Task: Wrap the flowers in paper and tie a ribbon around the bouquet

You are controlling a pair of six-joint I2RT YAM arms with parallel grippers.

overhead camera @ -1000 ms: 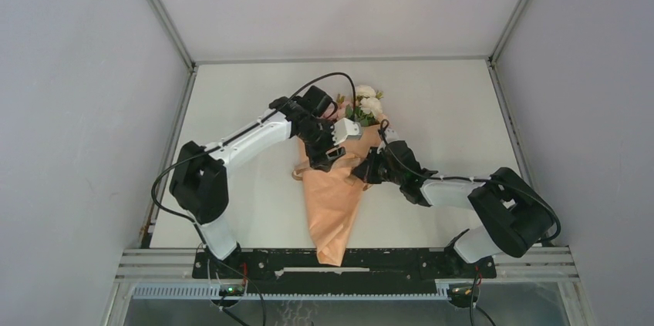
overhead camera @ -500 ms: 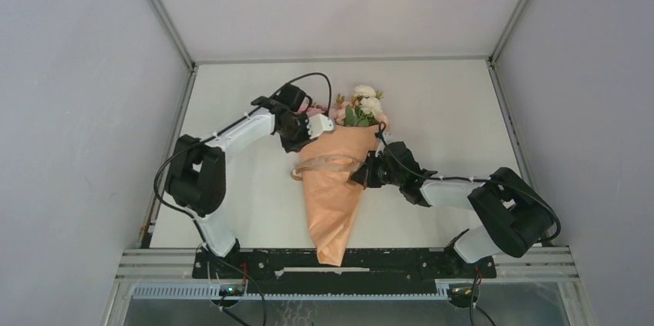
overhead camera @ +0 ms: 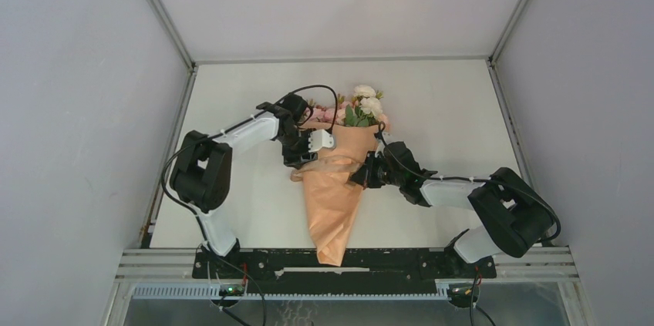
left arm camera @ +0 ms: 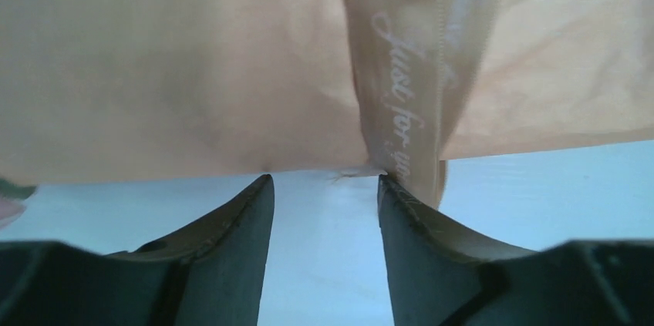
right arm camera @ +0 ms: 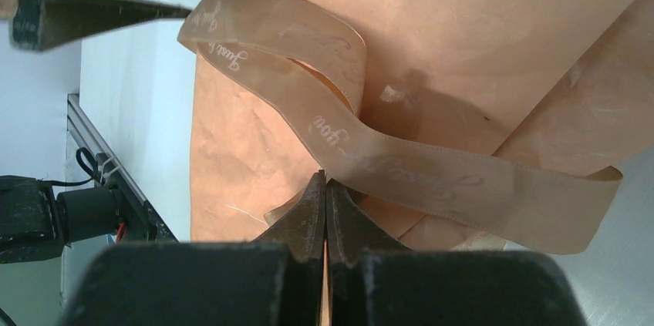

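Two wrist views show what the overhead hides: the left gripper (left arm camera: 324, 195) is parted and empty beside the ribbon (left arm camera: 401, 110), and the right gripper (right arm camera: 325, 183) is pinched shut on it. Overhead, the bouquet (overhead camera: 333, 187) lies centre-frame.

**Headcount on the bench**

Quick tally, folks. One bouquet (overhead camera: 333, 195), wrapped in one sheet of paper (left arm camera: 170, 64). One ribbon (right arm camera: 432, 176), with one loop showing in the right wrist view. Cream-white roses (overhead camera: 365, 92): I count two, but the pink ones are too bunched up to count. Two grippers, the left gripper (left arm camera: 324, 183) and the right gripper (right arm camera: 325, 179), two fingers (left arm camera: 231, 241) each, so four total. One table (overhead camera: 447, 102) under it all.
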